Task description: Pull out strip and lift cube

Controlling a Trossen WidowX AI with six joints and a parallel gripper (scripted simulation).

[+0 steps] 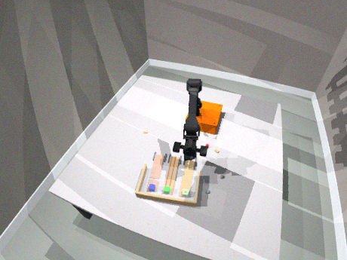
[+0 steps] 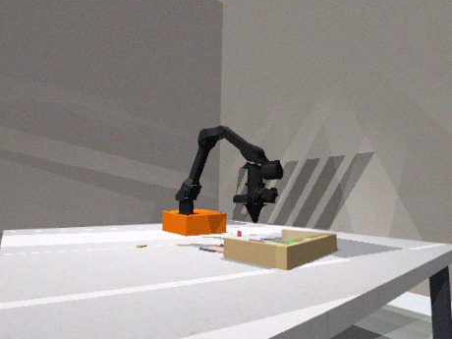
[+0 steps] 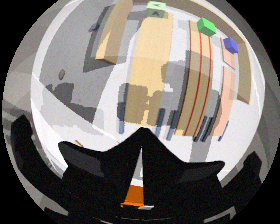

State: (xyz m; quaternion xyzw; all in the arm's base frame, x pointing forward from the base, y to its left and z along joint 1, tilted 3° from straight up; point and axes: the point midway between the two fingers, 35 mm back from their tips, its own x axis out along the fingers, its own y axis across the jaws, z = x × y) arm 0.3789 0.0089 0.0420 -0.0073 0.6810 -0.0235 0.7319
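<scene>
A pale green cube with a dark mark (image 1: 185,192) (image 3: 156,9) sits on the far end of the tan strip (image 1: 188,176) (image 3: 150,50), which shows no break. A green cube (image 1: 167,189) (image 3: 206,27) sits on the red-lined strip (image 1: 171,172) (image 3: 205,60). A blue cube (image 1: 152,187) (image 3: 230,45) sits on the salmon strip (image 1: 156,167) (image 3: 227,95), which has a gap near the cube. My gripper (image 1: 189,159) (image 2: 254,221) (image 3: 144,131) is shut and empty, pointing down above the tan strip's near end. Its fingers hide part of the near area in the wrist view.
A wooden frame (image 1: 166,199) (image 2: 255,254) (image 3: 114,40) walls the strips on three sides. Dark bars (image 1: 155,156) (image 3: 121,118) flank the near ends. The orange base (image 1: 210,125) (image 2: 194,223) stands behind. A red bit (image 1: 207,145) (image 2: 239,233) and small stones (image 1: 222,176) (image 3: 61,74) lie around.
</scene>
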